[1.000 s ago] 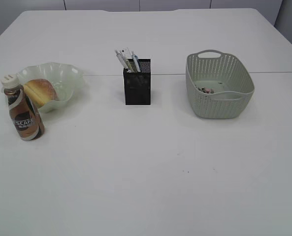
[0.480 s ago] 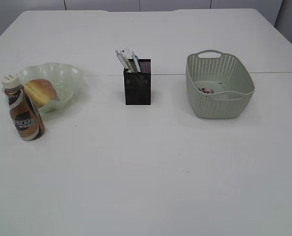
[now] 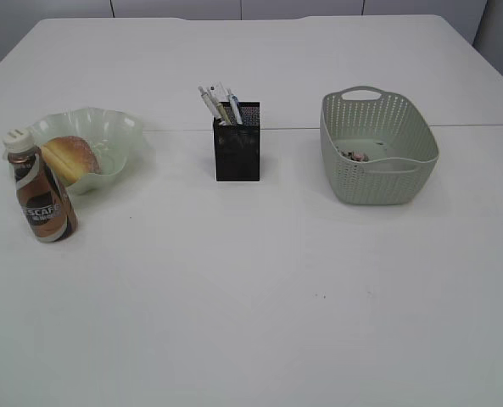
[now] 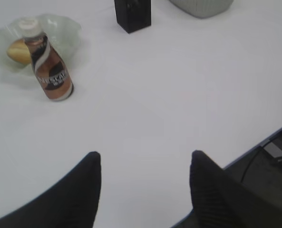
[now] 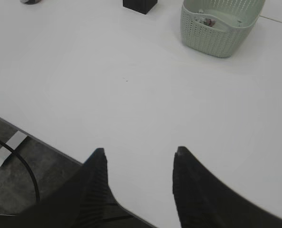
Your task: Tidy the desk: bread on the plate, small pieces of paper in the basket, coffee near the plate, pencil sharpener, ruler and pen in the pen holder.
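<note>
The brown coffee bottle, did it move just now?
No. The brown coffee bottle stands at the same spot beside the pale green wavy plate.

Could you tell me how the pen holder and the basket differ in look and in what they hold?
The pen holder is black, square and narrow; the basket is pale green, rounded, wider and has handles. The pen holder has pens sticking out above its rim, while the basket's small scraps lie low on its bottom. Both stand upright on the white table, with perforated walls.
</note>
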`<state>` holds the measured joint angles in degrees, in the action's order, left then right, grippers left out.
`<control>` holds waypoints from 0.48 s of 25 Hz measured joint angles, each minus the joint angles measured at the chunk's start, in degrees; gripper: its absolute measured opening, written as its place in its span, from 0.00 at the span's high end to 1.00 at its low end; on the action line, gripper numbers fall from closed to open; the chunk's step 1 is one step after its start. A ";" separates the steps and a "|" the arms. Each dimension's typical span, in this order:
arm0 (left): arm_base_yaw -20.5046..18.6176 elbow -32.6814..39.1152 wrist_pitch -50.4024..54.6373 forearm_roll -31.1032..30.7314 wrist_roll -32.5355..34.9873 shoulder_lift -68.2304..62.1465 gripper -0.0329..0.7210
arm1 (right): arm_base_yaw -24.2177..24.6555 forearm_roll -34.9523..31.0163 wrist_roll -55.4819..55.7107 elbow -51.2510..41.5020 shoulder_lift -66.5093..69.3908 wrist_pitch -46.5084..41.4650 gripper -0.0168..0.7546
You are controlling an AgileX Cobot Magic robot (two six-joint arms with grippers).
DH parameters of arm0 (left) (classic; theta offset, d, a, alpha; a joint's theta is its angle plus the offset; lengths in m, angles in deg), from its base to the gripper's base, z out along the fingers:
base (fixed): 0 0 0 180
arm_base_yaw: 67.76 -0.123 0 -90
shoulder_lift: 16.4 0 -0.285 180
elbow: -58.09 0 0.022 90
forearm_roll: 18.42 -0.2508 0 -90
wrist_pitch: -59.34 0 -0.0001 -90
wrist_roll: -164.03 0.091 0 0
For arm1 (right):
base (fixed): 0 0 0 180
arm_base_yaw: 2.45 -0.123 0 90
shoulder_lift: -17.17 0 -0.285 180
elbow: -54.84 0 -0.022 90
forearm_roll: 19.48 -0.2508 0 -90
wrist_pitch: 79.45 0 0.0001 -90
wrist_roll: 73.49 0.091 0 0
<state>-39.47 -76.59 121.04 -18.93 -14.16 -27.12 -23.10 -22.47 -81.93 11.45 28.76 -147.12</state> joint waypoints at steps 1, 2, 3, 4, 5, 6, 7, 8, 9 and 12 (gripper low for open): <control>0.00 0.97 0.35 0.52 0.00 0.10 0.38 | 0.00 0.02 0.00 -1.07 -1.49 -0.02 0.55; 0.00 1.37 0.58 0.52 0.00 0.10 0.38 | 0.00 -0.02 0.00 -1.87 -2.92 -0.02 0.55; 0.00 1.74 0.74 0.52 0.00 0.23 0.38 | 0.00 -0.02 0.00 -2.46 -4.03 -0.02 0.55; 0.00 1.74 0.74 0.52 0.00 0.45 0.38 | 0.00 -0.02 0.00 -2.83 -4.45 -0.02 0.55; 0.00 1.76 0.83 0.52 0.00 0.56 0.38 | 0.00 0.09 0.00 -3.37 -4.72 0.13 0.55; 0.00 1.84 0.83 0.52 0.00 0.68 0.38 | 0.00 0.21 0.00 -3.98 -4.77 0.13 0.55; 0.00 1.84 0.83 0.52 0.00 0.68 0.38 | 0.00 0.33 0.12 -4.55 -4.86 0.35 0.55; 0.00 1.84 0.83 0.52 0.00 0.68 0.38 | 0.00 0.45 0.25 -4.97 -4.86 0.39 0.55; 0.00 1.84 0.83 0.52 0.00 0.76 0.38 | 0.00 0.45 0.33 -5.20 -4.86 0.49 0.55; 0.00 1.84 0.83 0.52 0.00 0.76 0.38 | 0.00 0.68 0.39 -5.29 -4.86 0.83 0.55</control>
<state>-39.47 -74.76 121.87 -18.42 -14.16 -26.36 -23.10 -21.79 -81.54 6.16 23.90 -146.29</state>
